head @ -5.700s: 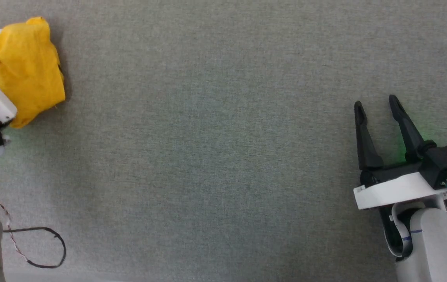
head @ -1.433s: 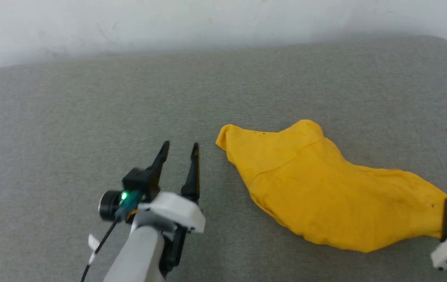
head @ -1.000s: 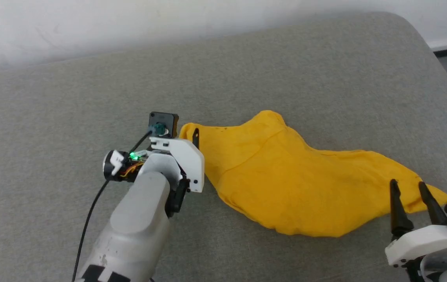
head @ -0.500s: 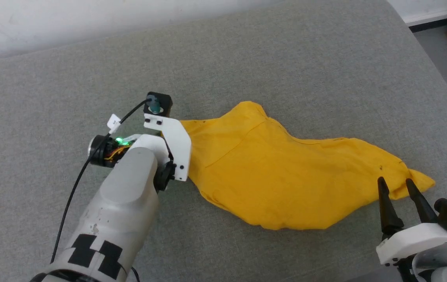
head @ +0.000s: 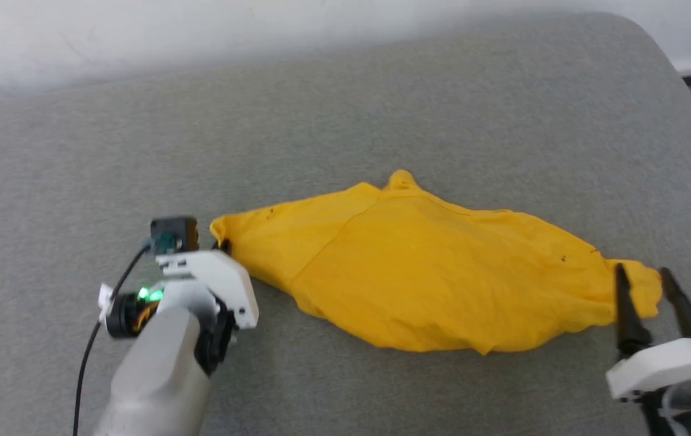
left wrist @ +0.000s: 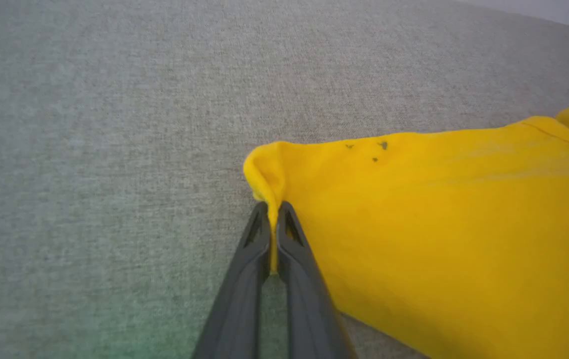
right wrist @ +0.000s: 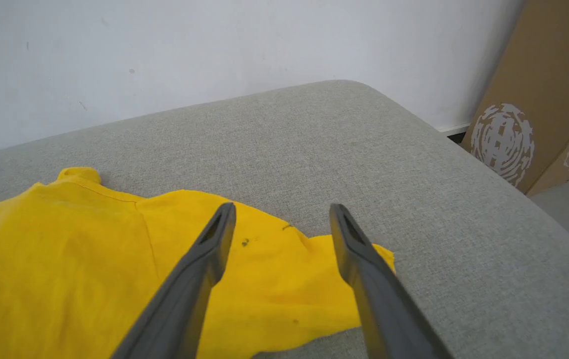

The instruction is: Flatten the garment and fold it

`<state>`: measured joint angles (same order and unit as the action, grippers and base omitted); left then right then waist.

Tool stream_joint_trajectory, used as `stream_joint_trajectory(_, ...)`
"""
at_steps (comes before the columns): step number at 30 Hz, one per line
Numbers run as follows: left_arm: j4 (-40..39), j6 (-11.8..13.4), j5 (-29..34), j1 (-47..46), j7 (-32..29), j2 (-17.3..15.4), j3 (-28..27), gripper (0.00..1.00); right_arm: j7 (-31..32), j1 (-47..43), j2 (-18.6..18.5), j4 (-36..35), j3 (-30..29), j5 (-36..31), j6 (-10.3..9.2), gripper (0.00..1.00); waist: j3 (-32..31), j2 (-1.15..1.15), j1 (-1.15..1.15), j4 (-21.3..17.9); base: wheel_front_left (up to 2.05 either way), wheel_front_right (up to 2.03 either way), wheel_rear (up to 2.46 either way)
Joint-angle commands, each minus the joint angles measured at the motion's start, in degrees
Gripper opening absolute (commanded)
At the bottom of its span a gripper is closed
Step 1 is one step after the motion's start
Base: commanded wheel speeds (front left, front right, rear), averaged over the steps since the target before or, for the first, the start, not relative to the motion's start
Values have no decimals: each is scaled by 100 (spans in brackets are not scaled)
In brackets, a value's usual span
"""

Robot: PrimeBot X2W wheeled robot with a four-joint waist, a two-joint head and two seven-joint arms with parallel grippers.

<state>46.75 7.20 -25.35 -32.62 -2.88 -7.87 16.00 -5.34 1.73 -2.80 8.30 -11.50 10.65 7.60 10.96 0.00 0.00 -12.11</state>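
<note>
At nine o'clock of the shirt (head: 430, 284) lying on the couch (head: 381, 109), the left gripper (left wrist: 273, 212), open a second ago, is now pinching its corner, while the right gripper (head: 642, 271) is waiting spread wide at three o'clock, so stretching looks next.

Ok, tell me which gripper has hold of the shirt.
The left gripper: it is pinched shut on a corner of the garment. The right gripper stands open at the opposite end, gripping nothing.
</note>
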Motion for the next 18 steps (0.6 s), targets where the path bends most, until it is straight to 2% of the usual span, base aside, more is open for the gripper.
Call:
stream_joint_trajectory(1, -46, 87, -41, 313, 9, -76, -45, 0, 30, -11, -8, -5, -121, -83, -11, 100, -150, 0, 0, 203, 0, 0, 0)
stream_joint_trajectory(7, -951, 208, -130, 1042, -49, -94, -38, 0, 572, 441, -8, 399, -931, -278, -11, 100, -106, 0, 0, 415, 0, 0, 0)
stream_joint_trajectory(18, -2313, 501, -121, 1691, -459, -216, 64, 0, 2722, 1590, -8, 2000, -2058, -503, -11, 100, 77, 0, 0, 623, 0, 0, 0)
